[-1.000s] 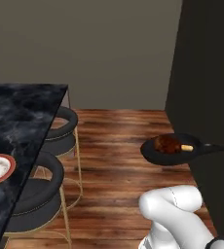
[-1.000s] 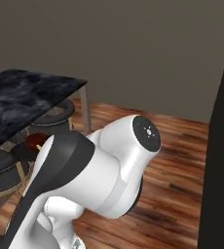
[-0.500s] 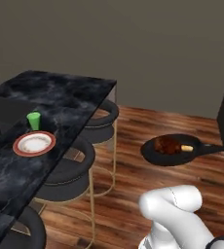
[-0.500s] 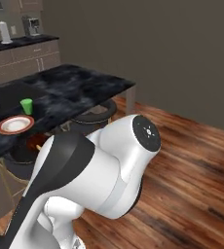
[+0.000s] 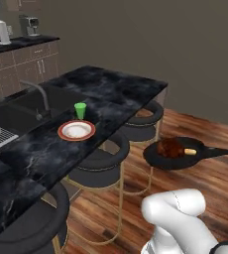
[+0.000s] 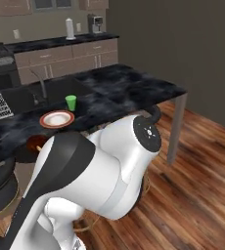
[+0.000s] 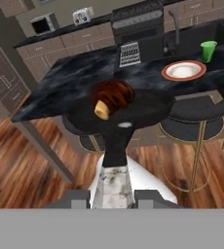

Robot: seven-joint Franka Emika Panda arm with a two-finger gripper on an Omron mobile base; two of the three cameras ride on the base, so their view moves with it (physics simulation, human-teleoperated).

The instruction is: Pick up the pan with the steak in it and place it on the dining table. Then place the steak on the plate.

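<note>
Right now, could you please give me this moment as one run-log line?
phase: carrying | gripper: shut on pan handle | pan: held above floor beside stools | steak: in pan | plate: on dining table, bare

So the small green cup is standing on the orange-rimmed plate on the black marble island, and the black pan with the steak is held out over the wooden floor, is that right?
Not quite. The small green cup stands beside the orange-rimmed white plate, apart from it, on the black marble island; the left base view shows this. The round black frying pan with the reddish-brown steak is indeed held over the wooden floor.
</note>
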